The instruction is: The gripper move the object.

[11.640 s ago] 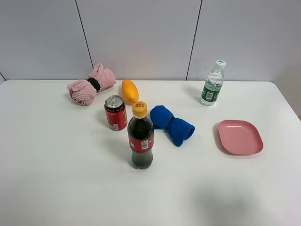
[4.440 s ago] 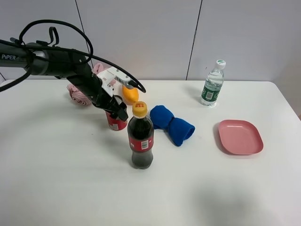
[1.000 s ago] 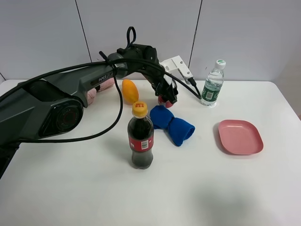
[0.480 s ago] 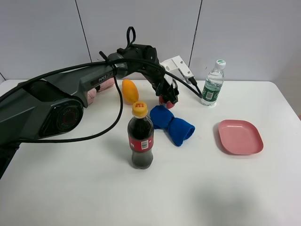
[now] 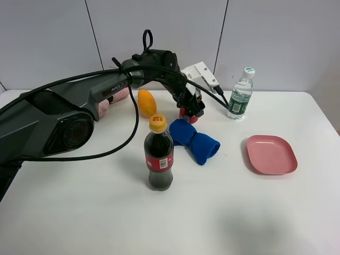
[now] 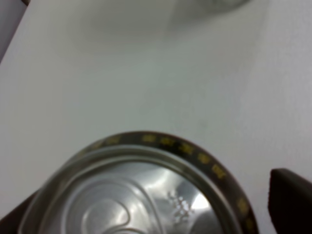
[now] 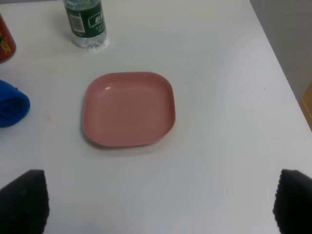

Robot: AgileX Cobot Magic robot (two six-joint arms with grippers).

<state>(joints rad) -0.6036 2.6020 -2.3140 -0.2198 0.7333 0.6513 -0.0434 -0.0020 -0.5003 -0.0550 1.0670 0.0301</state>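
The red soda can (image 5: 184, 113) is at the back middle of the table, between the orange fruit and the water bottle, mostly hidden by my left gripper (image 5: 191, 108). The black claw, with a white block (image 5: 200, 74) and cables behind it, is shut around the can. In the left wrist view the can's silver top and dark band (image 6: 141, 192) fill the lower half, with a dark finger (image 6: 291, 200) at its side. I cannot tell whether the can touches the table. My right gripper (image 7: 158, 202) is open and empty, above the table near the pink plate.
A cola bottle with a yellow cap (image 5: 159, 154) stands in front. A blue rolled towel (image 5: 194, 140), an orange fruit (image 5: 146, 102), a pink towel (image 5: 109, 101), a water bottle (image 5: 239, 94) and a pink plate (image 5: 271, 154) are around; the plate (image 7: 127, 108) and bottle (image 7: 85, 22) also show in the right wrist view.
The left gripper took the can from beside the cola bottle and carried it right and back. Over the last second it shifted only slightly to the right.
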